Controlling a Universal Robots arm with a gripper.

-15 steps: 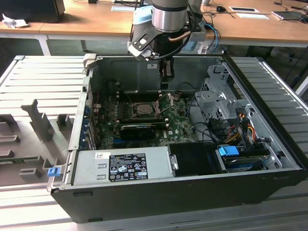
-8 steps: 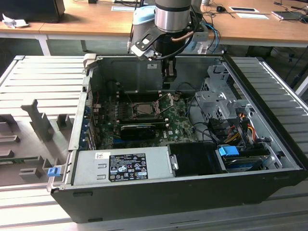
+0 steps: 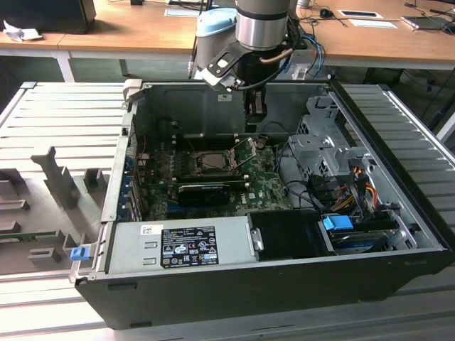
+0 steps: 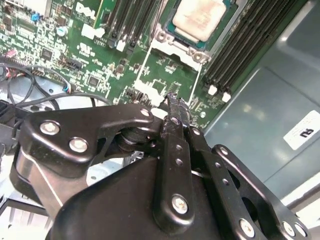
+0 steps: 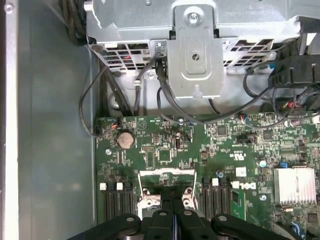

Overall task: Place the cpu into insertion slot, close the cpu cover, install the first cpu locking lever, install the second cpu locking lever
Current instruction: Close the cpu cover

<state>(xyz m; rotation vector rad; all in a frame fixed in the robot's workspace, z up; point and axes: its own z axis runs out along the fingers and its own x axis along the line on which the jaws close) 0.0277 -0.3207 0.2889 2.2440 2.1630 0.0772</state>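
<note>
Gripper (one): the gripper (image 3: 254, 110) hangs on the arm inside the open case (image 3: 213, 106). Its two black fingers (image 4: 176, 150) are pressed together with nothing between them.
Fingertips: in the second wrist view the gripper (image 4: 173, 102) is right at the cover's free edge. I cannot tell whether they touch.
Cpu (one): the cpu (image 4: 200, 17) is pale beige and lies flat in the insertion slot.
Insertion slot (one): in the exterior view the insertion slot (image 3: 190, 162) sits on the green board at about 7 o'clock from the gripper.
Cpu cover (one): the cpu cover (image 5: 166, 173) is raised on its hinge and not down over the chip. Green board shows through its cut-out middle. In the second wrist view the cpu cover (image 4: 177, 48) stands between the chip and the fingertips.
Memory slots (two banks): one memory slot bank (image 5: 115, 205) flanks the socket on one side and the other bank (image 5: 215, 202) on the other.
Long black card (one): the card (image 3: 202, 190) is at 6 o'clock from the slot, just beside it.
Drive cage (one): the drive cage (image 3: 320, 145) is at 3 o'clock from the slot, with black cables (image 5: 165, 95) looping from it onto the board.
Power supply (one): the power supply (image 3: 188, 245) is at 6 o'clock, beyond the card.
Coin cell (one): the coin cell (image 5: 125, 139) sits on the board near the cage.
Heat sink (one): the heat sink (image 5: 295, 186) is silver and finned.
</note>
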